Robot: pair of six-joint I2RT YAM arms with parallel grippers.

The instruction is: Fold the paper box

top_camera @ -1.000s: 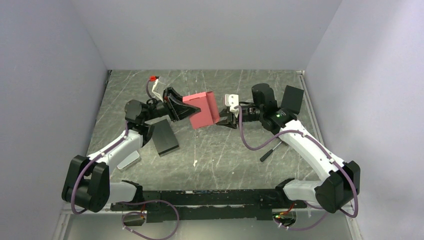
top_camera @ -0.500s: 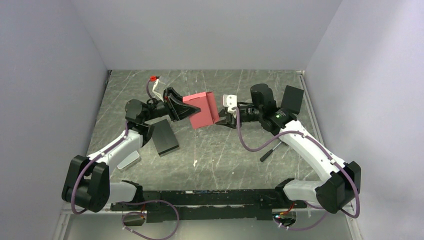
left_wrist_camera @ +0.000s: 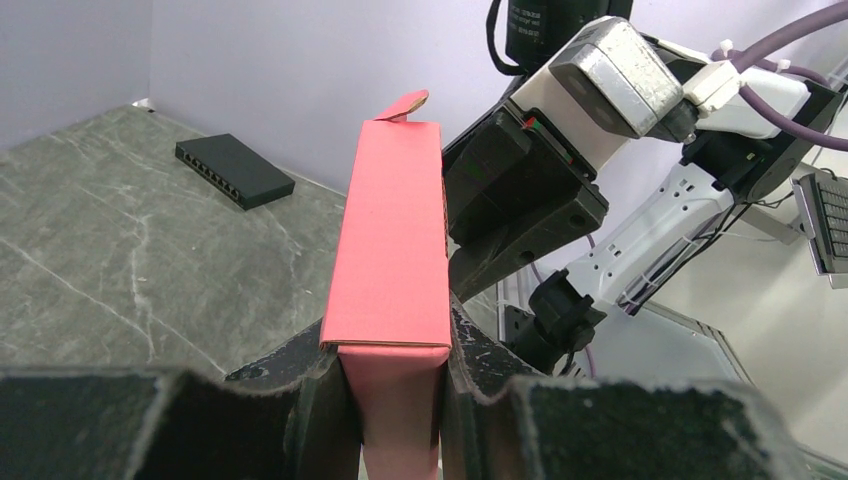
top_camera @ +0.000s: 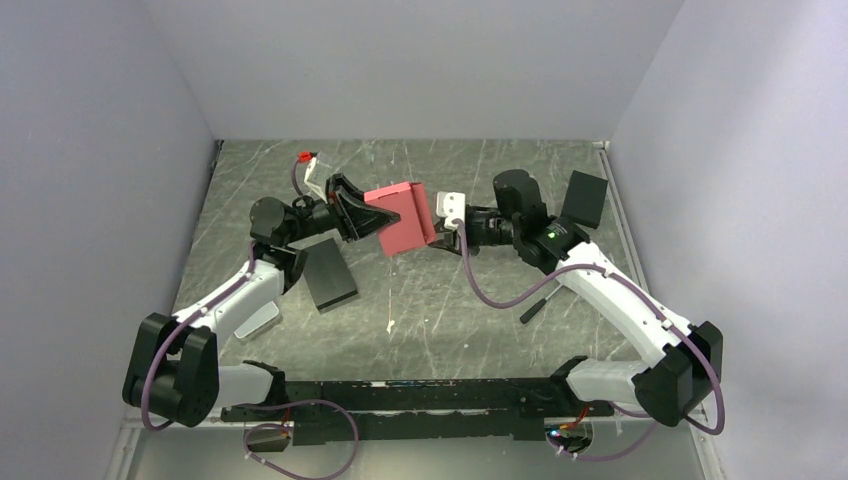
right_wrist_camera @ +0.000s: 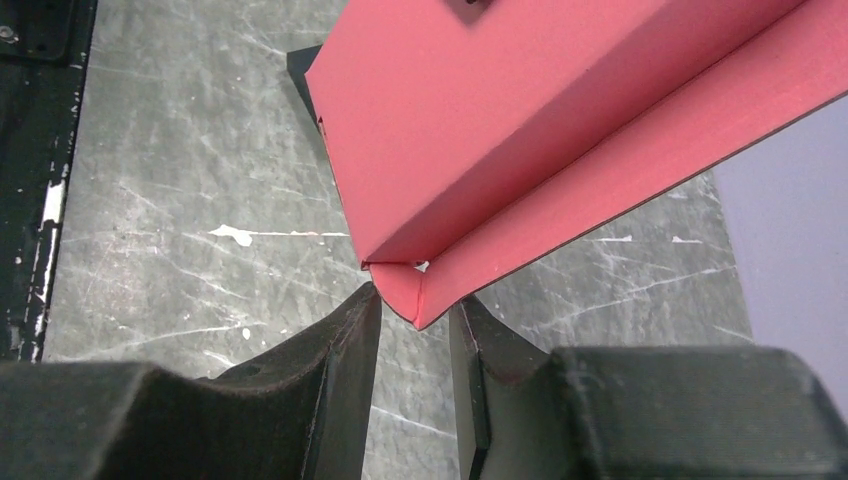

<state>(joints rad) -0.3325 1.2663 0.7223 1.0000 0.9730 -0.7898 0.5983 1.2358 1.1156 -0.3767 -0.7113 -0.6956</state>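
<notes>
Above the middle of the scratched grey surface (top_camera: 430,310), pale walls on three sides | paper box (top_camera: 405,220) held aloft | left hand (left_wrist_camera: 395,400) clamped on one end | right hand (right_wrist_camera: 415,310) narrow, pinching a flap corner | black box (top_camera: 330,275) lying toward the left edge

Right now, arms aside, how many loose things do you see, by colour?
Red-pink: 1, the paper box.
Black: 3, the rectangular box, the switch-like box and the slim tool.
White: 1, the small tray.
Total: 5.
</notes>
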